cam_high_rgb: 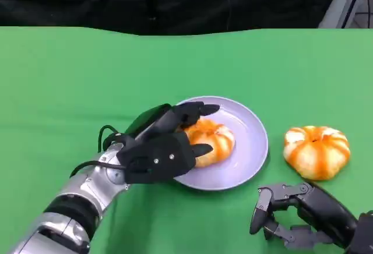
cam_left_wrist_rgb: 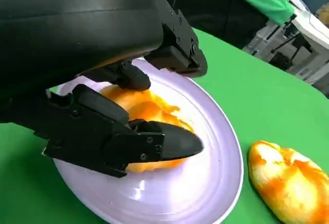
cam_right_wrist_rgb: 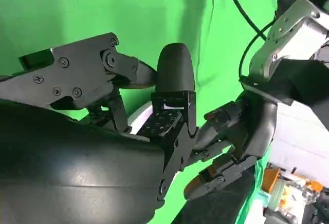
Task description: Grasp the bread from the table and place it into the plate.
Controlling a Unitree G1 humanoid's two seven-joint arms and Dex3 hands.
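Fingers (cam_left_wrist_rgb: 169, 144) of the left hand (cam_high_rgb: 160, 146) curl around the bread (cam_high_rgb: 211, 140), one set over its far side and one along its near side, and they seem to touch it; the bread sits in the plate (cam_high_rgb: 252, 149), a little toward the hand's side of the middle. In the left wrist view the bread's underside is hidden behind the fingers, so I cannot say for sure that it rests fully on the plate and is not held a shade above it.

A second bread (cam_high_rgb: 316, 152) lies on the green table (cam_high_rgb: 70, 73), just beside the plate on the robot's right. The right hand (cam_high_rgb: 291, 216) lies low on the table near that bread, its fingers curled in around nothing.

The step in hand looks like the release. To do it well, the left fingers should open evenly on both sides, so neither drags the bread toward the rim. Once they stand apart from it, the hand should lift straight up before it draws back, or a trailing finger could tip the plate or roll the bread out. The plate is light and shallow by the look of it, so a slow opening is the safer choice.
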